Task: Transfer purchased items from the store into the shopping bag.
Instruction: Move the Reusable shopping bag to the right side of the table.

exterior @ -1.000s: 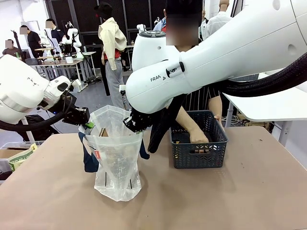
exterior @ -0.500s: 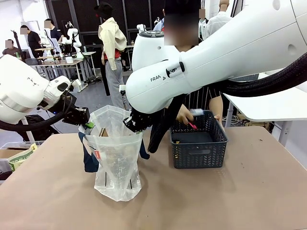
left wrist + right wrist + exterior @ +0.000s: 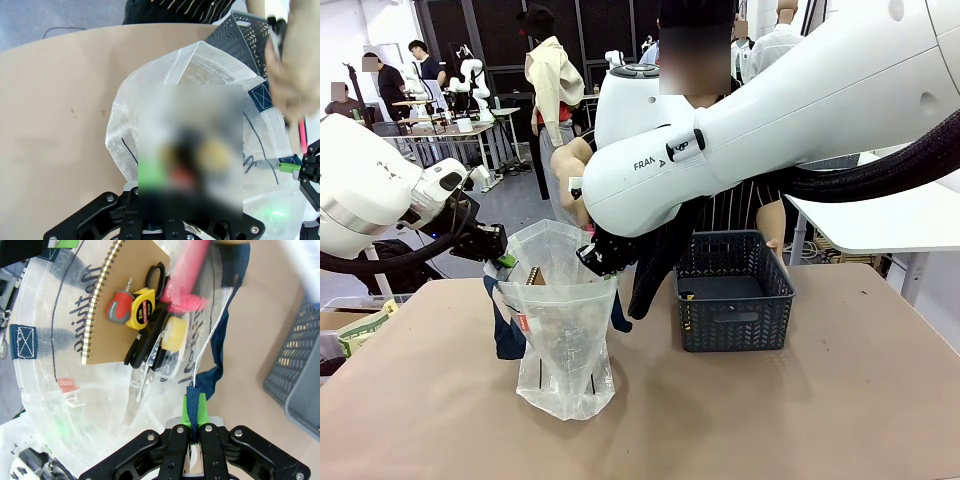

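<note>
Step in hand: shopping bag held open for loading.

- Left pincer: pressed together on the bag's left rim.
- Right pincer: pinching the navy strap at the right rim.
- Bag: stands upright on the worktop, left of the basket, with its mouth spread between the two pincers.
- Person's hand: holds a pink item over the mouth, just beside the right pincer and apart from it.
- Already in the bag: spiral notebook, yellow tape measure, black-handled scissors.
- Basket: looks nearly empty from the front, though its floor is partly hidden.

Next move, as I judge it: both pincers hold steady with the mouth wide until the hand clears. Slack on either side could let the rim fold.
</note>
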Tool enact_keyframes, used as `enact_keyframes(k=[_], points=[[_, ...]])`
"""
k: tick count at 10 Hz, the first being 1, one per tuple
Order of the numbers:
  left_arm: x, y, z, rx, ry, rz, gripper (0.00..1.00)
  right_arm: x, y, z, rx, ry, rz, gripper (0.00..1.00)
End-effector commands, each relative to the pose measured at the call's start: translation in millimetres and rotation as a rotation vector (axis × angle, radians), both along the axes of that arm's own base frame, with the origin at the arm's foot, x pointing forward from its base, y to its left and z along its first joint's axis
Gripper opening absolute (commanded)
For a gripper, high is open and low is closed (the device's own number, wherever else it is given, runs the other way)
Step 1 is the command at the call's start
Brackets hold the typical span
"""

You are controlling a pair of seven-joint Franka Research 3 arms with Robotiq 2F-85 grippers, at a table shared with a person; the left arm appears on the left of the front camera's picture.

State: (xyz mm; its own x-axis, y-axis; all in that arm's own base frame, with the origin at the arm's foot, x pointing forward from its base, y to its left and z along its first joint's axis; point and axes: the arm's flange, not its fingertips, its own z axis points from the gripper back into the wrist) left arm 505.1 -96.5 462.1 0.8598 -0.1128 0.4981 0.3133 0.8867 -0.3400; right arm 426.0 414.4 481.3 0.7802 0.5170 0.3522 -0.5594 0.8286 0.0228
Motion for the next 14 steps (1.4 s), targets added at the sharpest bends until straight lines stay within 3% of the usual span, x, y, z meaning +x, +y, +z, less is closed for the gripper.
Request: enact_keyframes(k=[1,14], points=[[-2.6,1.2,1.4,-0.001,-0.006,0.003,0.00,-0.7,-1.9,1.3,0.001,-0.001,-0.004,0.00],[-2.6,1.2,1.4,-0.001,-0.006,0.003,0.00,-0.7,-1.9,1.3,0.001,-0.001,-0.004,0.00]])
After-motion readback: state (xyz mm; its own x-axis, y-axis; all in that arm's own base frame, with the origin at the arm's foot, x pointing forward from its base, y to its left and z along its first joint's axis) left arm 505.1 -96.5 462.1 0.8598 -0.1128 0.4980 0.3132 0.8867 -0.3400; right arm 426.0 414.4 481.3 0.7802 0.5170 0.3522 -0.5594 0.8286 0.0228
